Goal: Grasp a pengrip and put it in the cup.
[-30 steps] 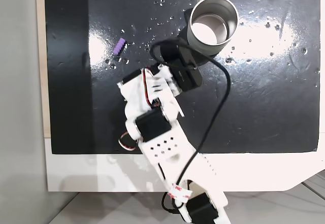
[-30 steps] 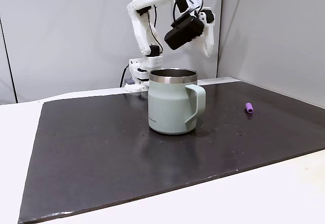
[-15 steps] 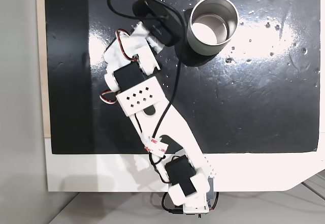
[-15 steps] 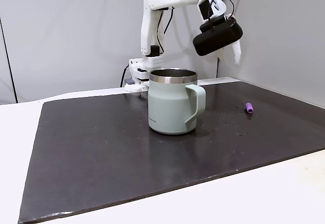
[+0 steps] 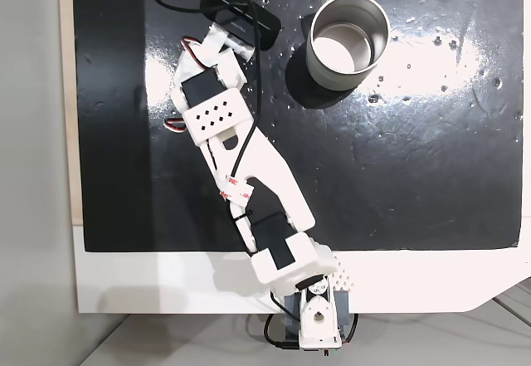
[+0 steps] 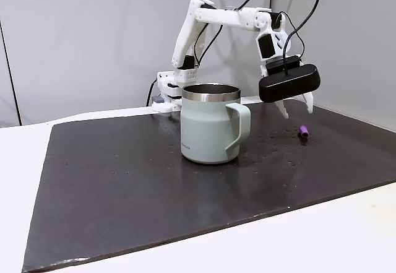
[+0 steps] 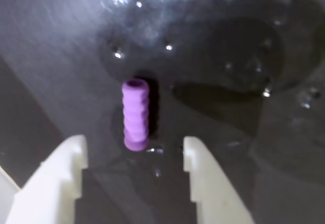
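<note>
here, an open gripper (image 7: 133,142) hangs over a purple pengrip (image 7: 135,114).
its white fingers (image 7: 199,158) are spread wide, apart from the pengrip lying on the dark mat (image 6: 124,180); in a fixed view the cup (image 6: 210,123) stands upright, well apart.

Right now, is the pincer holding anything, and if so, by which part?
Nothing is held. The pincer is open above the mat, its two white fingers apart, and the purple pengrip lies on the mat just ahead of the gap, untouched.
</note>
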You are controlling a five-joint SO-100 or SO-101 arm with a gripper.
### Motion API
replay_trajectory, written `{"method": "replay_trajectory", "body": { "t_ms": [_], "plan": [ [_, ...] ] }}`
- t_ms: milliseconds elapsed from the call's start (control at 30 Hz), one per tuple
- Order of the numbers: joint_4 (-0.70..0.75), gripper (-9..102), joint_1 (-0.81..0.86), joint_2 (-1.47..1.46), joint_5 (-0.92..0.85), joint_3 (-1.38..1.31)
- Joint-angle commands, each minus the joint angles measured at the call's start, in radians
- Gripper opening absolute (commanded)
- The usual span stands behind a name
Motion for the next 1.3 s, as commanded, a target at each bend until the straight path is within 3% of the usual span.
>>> {"method": "replay_trajectory", "body": {
  "t_ms": [0, 800, 1000, 1167, 1267],
  "plan": [
    [-0.046, 26, 0.003, -0.020, -0.023, -0.104],
    [-0.054, 20, -0.067, -0.207, -0.175, -0.155],
    [-0.048, 12, -0.081, -0.219, -0.202, -0.155],
    [-0.044, 0, -0.078, -0.222, -0.196, -0.155],
    [-0.041, 0, -0.069, -0.219, -0.193, -0.156]
  ]
}}
